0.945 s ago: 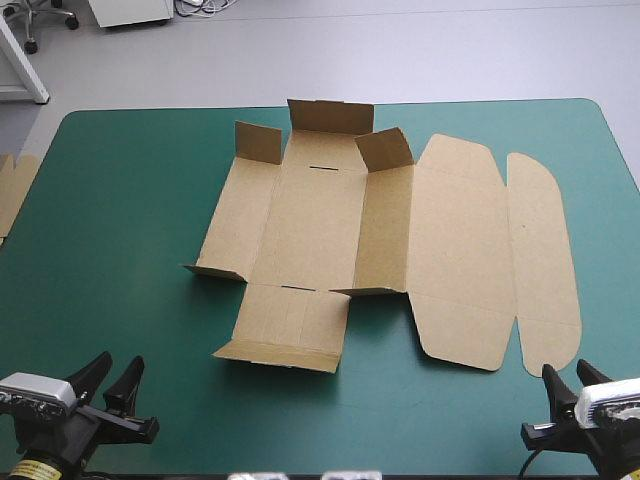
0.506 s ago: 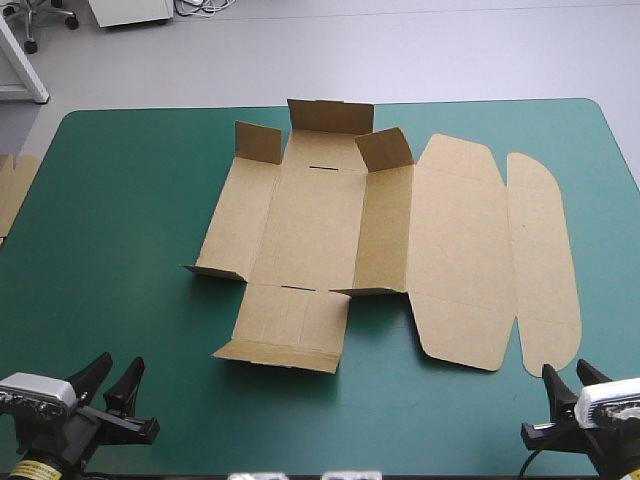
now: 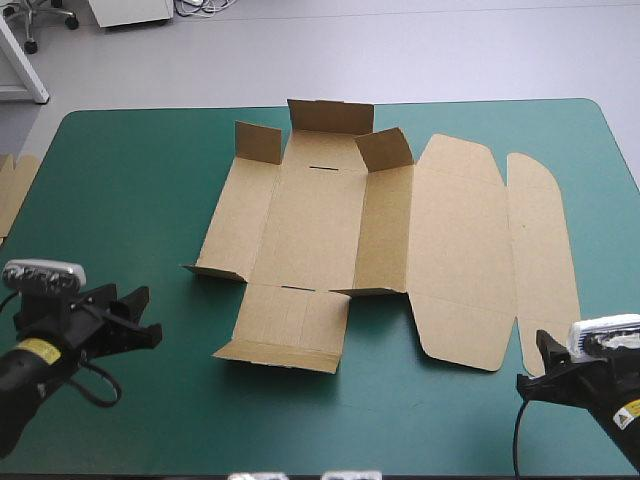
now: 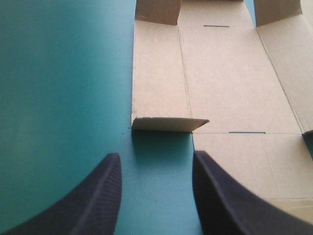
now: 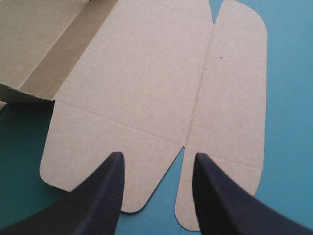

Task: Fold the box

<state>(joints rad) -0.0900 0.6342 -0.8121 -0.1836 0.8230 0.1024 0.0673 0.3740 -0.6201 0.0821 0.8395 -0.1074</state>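
The box lies just ahead of left fingers and right fingers, both apart.

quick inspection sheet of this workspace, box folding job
surface: teal-green cover, flat, no marks seen
job's things: box lying unfolded, small end flaps raised, lid panel flat on its right
clutter: more brown board at the table's left edge
grippers: left tool open, short of the box's near left flap; right tool open by the lid's near edge; neither touching
cables: loose white ones on the floor beyond the table
surroundings: chair base, white cabinet and white frame beyond the table
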